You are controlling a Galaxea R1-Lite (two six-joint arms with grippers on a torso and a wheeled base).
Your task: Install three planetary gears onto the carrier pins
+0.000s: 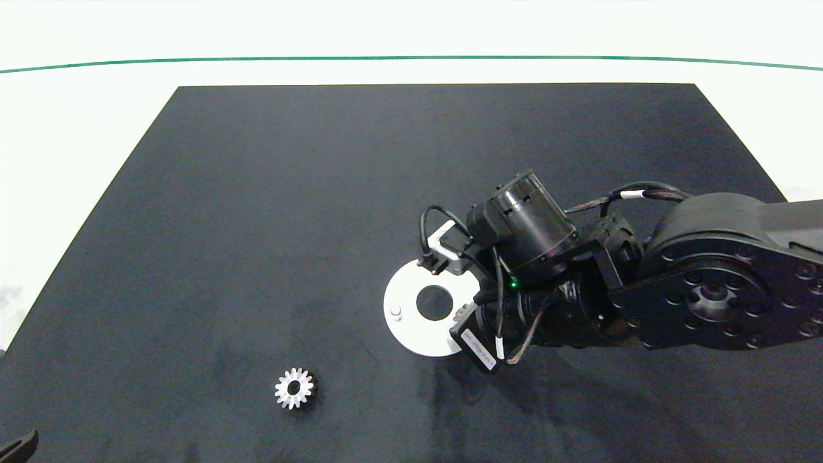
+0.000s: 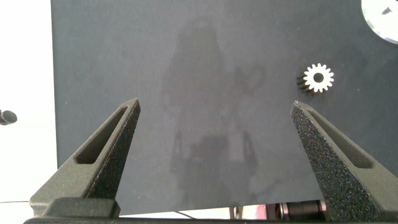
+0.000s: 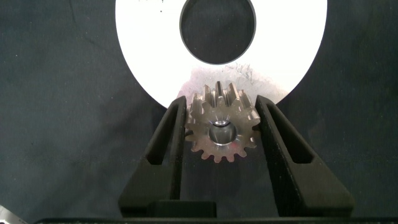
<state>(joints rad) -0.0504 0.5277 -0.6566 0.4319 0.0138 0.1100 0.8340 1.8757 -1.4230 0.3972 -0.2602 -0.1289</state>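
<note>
Right arm (image 1: 643, 276) covers the disc's (image 1: 411, 334) right side in the head view; we see one pin (image 1: 396, 312), the others hidden. Left wrist view cuts the disc (image 2: 382, 18) at the corner. Left gripper (image 1: 18, 445) barely enters frame.

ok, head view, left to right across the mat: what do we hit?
Left gripper's dark finger tip at the corner → loose silver-grey toothed metal gear → short white peg → flat white round disc's centre hole → dark right arm.
</note>
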